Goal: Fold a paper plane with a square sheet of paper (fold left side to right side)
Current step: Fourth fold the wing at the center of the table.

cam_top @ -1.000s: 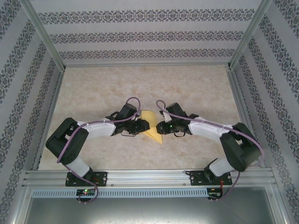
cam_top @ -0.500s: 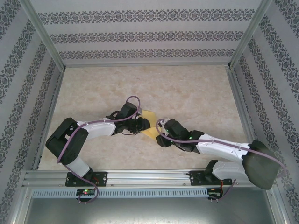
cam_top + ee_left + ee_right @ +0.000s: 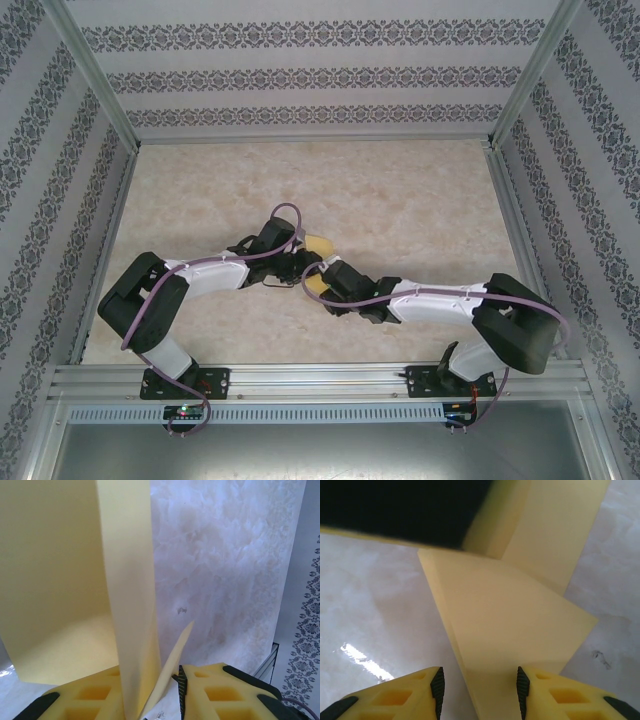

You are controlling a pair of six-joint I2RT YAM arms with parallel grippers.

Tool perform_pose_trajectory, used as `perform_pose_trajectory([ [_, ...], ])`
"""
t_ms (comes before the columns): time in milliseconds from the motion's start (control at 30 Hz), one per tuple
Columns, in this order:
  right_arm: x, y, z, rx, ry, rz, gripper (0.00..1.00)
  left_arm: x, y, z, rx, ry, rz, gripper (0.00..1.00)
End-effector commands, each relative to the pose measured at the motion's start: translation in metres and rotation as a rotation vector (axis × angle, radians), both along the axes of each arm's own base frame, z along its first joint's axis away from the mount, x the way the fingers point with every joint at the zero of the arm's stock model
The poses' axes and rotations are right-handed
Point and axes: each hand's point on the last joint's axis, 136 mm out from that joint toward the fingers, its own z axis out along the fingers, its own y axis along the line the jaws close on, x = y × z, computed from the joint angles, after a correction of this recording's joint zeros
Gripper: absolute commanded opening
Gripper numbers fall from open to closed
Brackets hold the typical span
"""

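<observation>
The yellow sheet of paper [image 3: 318, 243] lies mid-table, partly folded, with both grippers crowding it. In the left wrist view its flaps [image 3: 50, 580] stand upright, and two layers rise between the jaws of my left gripper [image 3: 152, 695]. Bare table shows between the inner flap and the right pad [image 3: 181, 690], so the jaws are not clamped. My right gripper [image 3: 479, 690] is open low over the table. Its fingers straddle the narrow end of the folded paper [image 3: 510, 615] lying flat. Seen from above, my right gripper [image 3: 322, 280] sits just right of my left gripper [image 3: 298, 266].
The table [image 3: 400, 190] is pale marble-patterned, fenced by aluminium posts and patterned walls [image 3: 560, 200]. A metal rail [image 3: 320, 380] runs along the near edge by the arm bases. My left gripper's dark body [image 3: 405, 510] hangs close ahead of the right fingers.
My right arm has swung from the paper's right side round to its near side, reaching leftward, and its jaws have opened wider. The left gripper has stayed put at the paper.
</observation>
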Motion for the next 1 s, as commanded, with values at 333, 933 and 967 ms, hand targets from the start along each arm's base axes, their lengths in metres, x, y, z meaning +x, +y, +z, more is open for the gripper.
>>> perform_pose_trajectory([
  [333,0.007,-0.002,-0.007,-0.07,-0.053,0.0,0.38,0.004,-0.007,0.016,-0.016,-0.016,0.008,0.3],
  [933,-0.004,-0.009,-0.023,-0.09,-0.007,0.017,0.18,0.004,0.014,0.028,0.048,-0.056,0.033,0.58],
  [967,-0.005,-0.01,-0.025,-0.092,-0.005,0.017,0.18,0.004,0.017,0.029,0.049,-0.057,0.042,0.6],
])
